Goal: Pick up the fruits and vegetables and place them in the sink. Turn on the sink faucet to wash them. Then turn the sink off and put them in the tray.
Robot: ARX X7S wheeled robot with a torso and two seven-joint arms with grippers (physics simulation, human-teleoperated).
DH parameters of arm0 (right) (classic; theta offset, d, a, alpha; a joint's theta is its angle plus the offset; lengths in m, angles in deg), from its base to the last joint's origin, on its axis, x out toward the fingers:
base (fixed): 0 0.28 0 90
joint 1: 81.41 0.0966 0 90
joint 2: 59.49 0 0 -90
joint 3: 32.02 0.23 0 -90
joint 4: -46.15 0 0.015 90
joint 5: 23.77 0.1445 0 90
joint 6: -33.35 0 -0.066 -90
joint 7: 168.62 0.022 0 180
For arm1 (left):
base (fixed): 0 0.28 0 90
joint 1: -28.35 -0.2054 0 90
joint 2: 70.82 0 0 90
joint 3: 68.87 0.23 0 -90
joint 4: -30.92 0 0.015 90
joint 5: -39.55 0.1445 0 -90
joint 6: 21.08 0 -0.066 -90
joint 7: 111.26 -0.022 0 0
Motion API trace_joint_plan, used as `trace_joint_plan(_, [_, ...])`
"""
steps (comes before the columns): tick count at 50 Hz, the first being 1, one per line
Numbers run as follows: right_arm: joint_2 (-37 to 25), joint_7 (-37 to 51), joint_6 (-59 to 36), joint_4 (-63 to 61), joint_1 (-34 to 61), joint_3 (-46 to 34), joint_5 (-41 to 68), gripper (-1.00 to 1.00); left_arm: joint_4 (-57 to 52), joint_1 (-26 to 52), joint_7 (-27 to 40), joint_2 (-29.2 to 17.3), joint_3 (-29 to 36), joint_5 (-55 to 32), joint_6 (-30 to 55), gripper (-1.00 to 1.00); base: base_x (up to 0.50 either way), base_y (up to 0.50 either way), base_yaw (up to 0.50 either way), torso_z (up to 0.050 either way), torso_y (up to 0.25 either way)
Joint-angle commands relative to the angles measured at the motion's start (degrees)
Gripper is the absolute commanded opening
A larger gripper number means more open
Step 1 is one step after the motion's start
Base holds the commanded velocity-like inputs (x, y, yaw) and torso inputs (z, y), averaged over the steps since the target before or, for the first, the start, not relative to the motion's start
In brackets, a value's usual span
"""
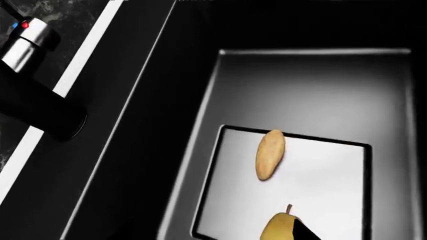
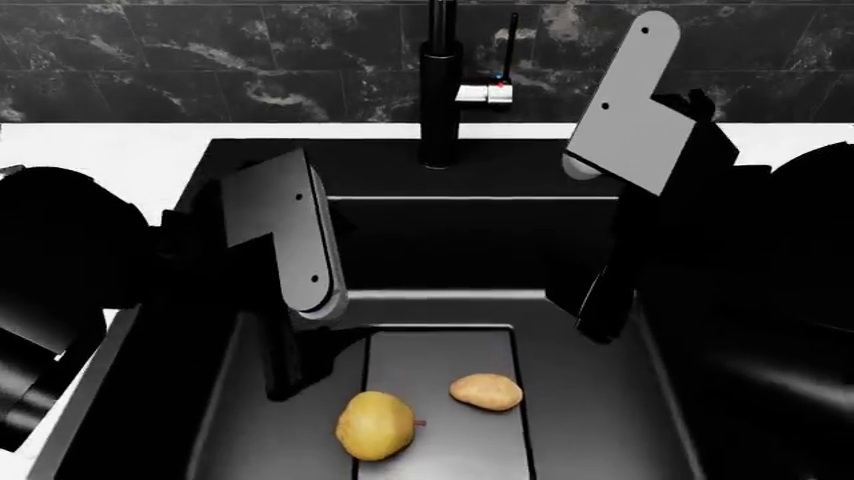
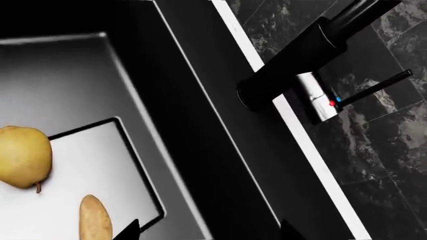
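The yellow fruit [image 2: 374, 425] and the tan potato [image 2: 486, 391] lie apart on the drain plate [image 2: 434, 360] in the floor of the black sink [image 2: 400, 170]. My left gripper [image 1: 213, 237] hovers well above the basin floor, open and empty. One dark fingertip [image 1: 308, 233] shows just beside the fruit [image 1: 277, 227]. My right gripper [image 3: 210, 232] hovers over the sink's right part, open, nothing between its fingers; the potato [image 3: 95, 220] lies just outside one finger. The sink faucet [image 2: 441, 90] stands behind the basin with its silver lever [image 2: 483, 93] pointing right. The tray is out of view.
A white counter strip [image 2: 107, 140] runs behind and left of the sink, below a dark marble wall [image 2: 200, 60]. The faucet column [image 1: 40, 107] is close to my left wrist, and its lever [image 3: 317, 97] is near my right wrist. The arms reach in over the basin from both sides.
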Motion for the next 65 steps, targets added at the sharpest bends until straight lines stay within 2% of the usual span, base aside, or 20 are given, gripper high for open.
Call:
trace_joint_plan(1, [0.8,1.3,0.9,-0.1,-1.6,0.4,0.7,1.00,-0.2,0.2,-0.5,-0.1,0.2,-0.8,-0.2,1.00,0.00,0.00,0.00,0.000,0.000])
trace_joint_plan(22, [2.2,5.2,5.0,1.6,-5.4,3.4,4.0,1.00,-4.6,-5.2,-2.3,-1.7,6.6,-2.7,-1.7,1.00,0.00,0.00,0.00,0.000,0.000])
trace_joint_plan(43, [1.2,5.9,4.0,0.4,-6.4,4.2,4.7,1.00,-2.4,-7.4,-2.0,-2.1,11.4,-2.7,-1.1,1.00,0.00,0.00,0.00,0.000,0.000])
trace_joint_plan(65, [1.7,7.2,5.1,0.2,-8.3,6.1,6.1,1.00,4.9,-9.4,0.1,-1.8,16.6,0.9,-6.9,1.00,0.00,0.00,0.00,0.000,0.000])
